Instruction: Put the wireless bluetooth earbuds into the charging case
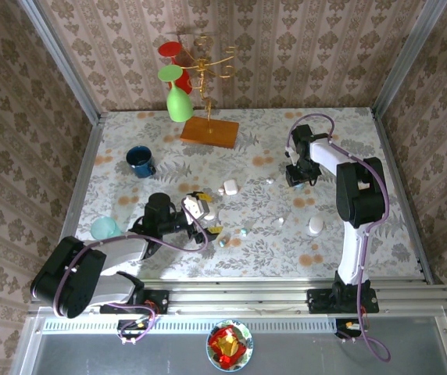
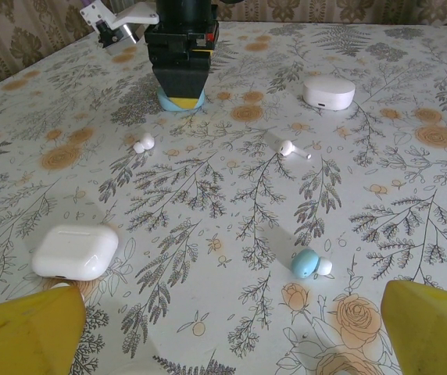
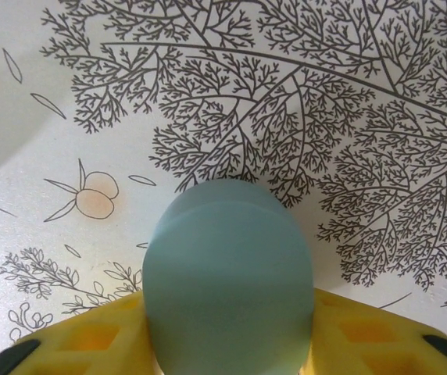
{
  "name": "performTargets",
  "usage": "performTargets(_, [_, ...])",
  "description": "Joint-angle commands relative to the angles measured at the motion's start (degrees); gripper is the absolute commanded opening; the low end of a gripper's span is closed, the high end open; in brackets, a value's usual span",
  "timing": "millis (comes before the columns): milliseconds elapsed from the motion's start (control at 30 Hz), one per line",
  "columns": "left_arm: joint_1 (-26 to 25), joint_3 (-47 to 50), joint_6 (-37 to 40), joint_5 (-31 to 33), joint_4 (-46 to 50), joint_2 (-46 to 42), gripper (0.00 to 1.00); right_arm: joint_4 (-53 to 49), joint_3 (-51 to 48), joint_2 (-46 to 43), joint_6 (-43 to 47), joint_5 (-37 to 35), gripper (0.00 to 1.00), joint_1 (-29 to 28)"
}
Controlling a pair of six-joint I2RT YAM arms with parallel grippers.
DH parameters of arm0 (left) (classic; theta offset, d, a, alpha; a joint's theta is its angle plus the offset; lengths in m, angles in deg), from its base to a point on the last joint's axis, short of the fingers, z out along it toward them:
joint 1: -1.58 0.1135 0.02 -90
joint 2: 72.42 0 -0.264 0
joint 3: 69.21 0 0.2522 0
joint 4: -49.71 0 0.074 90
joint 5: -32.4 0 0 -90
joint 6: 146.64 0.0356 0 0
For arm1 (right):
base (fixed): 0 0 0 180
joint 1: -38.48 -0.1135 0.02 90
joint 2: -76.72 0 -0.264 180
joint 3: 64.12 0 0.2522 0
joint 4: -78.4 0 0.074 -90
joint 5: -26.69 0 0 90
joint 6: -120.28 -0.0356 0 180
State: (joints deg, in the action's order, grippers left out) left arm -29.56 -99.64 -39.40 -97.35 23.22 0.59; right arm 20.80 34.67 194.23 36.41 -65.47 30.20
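A pale teal oval charging case (image 3: 227, 281) stands on the flowered table between my right gripper's (image 3: 230, 324) yellow fingers (image 3: 91, 340), which press on both its sides. In the left wrist view that case (image 2: 170, 103) shows under the right gripper (image 2: 180, 94) at the far side. My left gripper (image 2: 231, 312) hangs open over the table with nothing between its fingers. A teal earbud (image 2: 309, 263) lies just ahead of it to the right. A white stemmed earbud (image 2: 290, 149) and a small white earbud (image 2: 143, 143) lie farther out.
A white square case (image 2: 75, 251) lies near the left finger, and a white oval case (image 2: 329, 91) sits far right. At the table's back stand a blue mug (image 1: 140, 161) and a wooden-based glass rack (image 1: 208, 129). A teal cup (image 1: 104, 228) sits by the left arm.
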Motion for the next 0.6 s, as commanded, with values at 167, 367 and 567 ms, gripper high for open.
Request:
performTargets(167, [-0.20, -0.20, -3.21, 1.04, -4.10, 0.74, 1.00, 0.96, -3.58, -6.79, 2.70, 3.89, 0.38, -0.87])
performTargets(367, [-0.32, -1.24, -7.29, 2.43, -4.53, 0.38, 1.00, 7.44, -13.65, -17.96, 8.58, 11.83, 0.39, -5.09])
performTargets(567, [-1.68, -1.97, -8.12, 2.02, -5.02, 0.41, 1.00, 12.72, -22.67, -28.86, 17.26, 18.65, 0.40, -12.49])
